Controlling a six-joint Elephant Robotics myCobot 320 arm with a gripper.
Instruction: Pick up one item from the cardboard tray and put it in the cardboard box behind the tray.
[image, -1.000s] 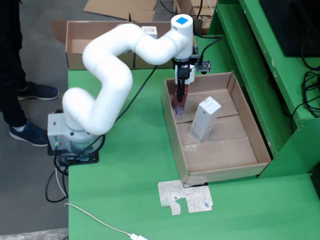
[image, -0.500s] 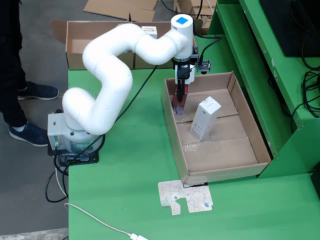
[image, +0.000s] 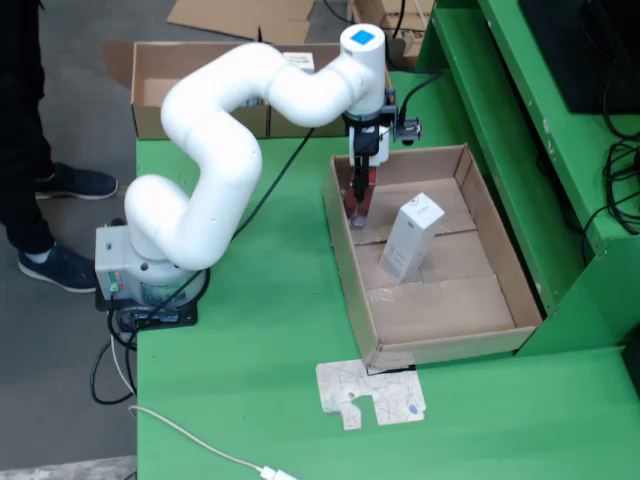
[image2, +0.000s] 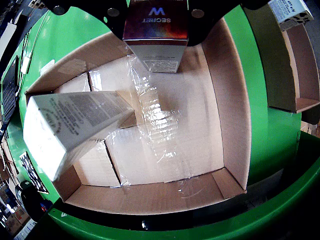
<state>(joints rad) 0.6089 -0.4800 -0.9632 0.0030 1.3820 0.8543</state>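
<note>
Fixed view, left to right: arm's elbow has risen slightly since a second ago. Gripper (image: 360, 192) now sits a touch higher over the cardboard tray's (image: 350, 275) far left corner, closed on the small dark box (image: 358, 205). Wrist view shows the box (image2: 156, 31) clamped, clear of the tray floor. White carton (image: 410, 238) untouched. Lift has begun; cardboard box (image: 150, 95) behind awaits.

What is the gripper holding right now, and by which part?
The gripper holds a small dark-red box marked SECRET by its upper end; its lower end hangs over the cardboard tray. The white carton stands untouched.
</note>
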